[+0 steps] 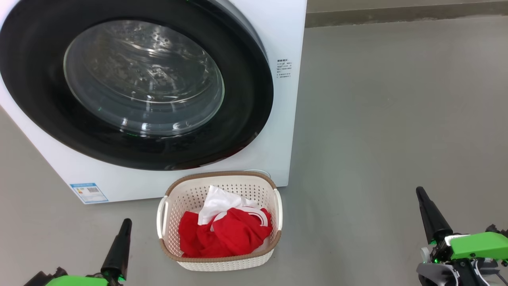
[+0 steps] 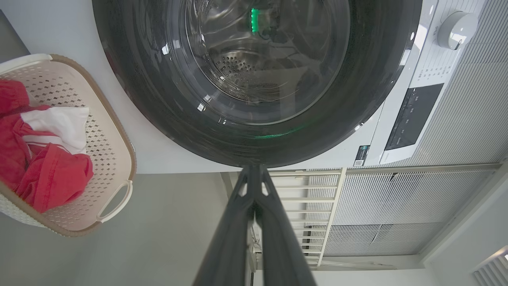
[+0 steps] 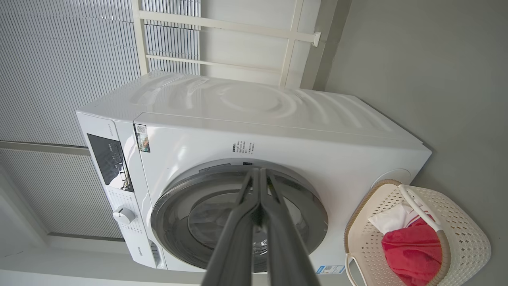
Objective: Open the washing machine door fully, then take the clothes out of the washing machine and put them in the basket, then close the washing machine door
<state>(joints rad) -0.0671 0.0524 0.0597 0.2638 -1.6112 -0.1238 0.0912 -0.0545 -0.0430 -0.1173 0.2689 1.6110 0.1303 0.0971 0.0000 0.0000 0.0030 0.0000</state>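
On floor, just by washing machine [image 1: 286,119] front: basket [image 1: 222,175] holding red clothes [image 1: 228,235]. Door [image 1: 248,99] looks shut, drum [image 1: 151,75] looks empty. Your left fingers [image 1: 119,246] and right fingers [image 1: 430,218] pinched closed, holding nothing. Reckon you're done.

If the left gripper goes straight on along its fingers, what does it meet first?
Probably the washing machine door, at the edge of its black rim: the shut left gripper points there. Depth is unclear, so the white front of the washing machine is possible.
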